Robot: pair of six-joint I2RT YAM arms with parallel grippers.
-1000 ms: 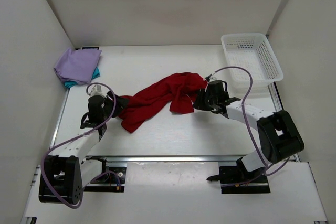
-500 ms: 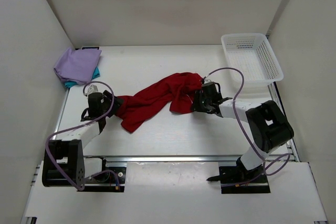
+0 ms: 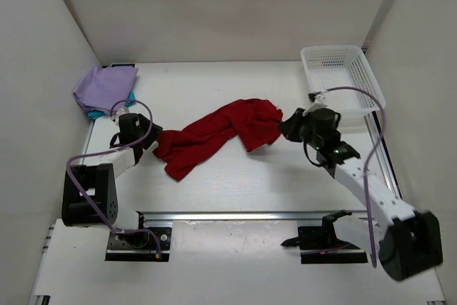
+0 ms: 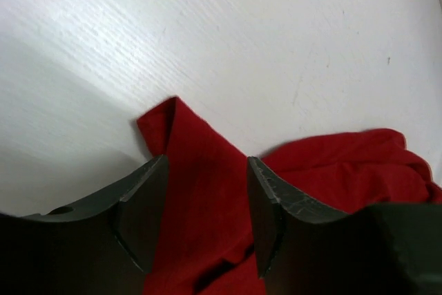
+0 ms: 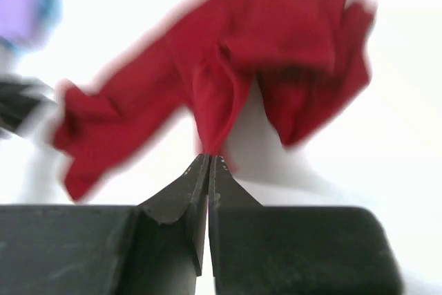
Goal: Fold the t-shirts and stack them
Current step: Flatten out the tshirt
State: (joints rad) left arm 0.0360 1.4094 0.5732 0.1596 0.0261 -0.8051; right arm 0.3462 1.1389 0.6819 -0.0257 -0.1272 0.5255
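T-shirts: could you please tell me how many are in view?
3. The red t-shirt lies crumpled in the middle. The lavender t-shirt sits at the far left corner, on top of the teal t-shirt, which shows only an edge. More could be hidden under that pile.

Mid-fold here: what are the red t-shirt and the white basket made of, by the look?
Red t-shirt: soft matte cloth, likely a cotton knit; it lies crumpled in limp folds. White basket: plastic, probably stiff; its walls are a moulded mesh of small holes with a straight rim.
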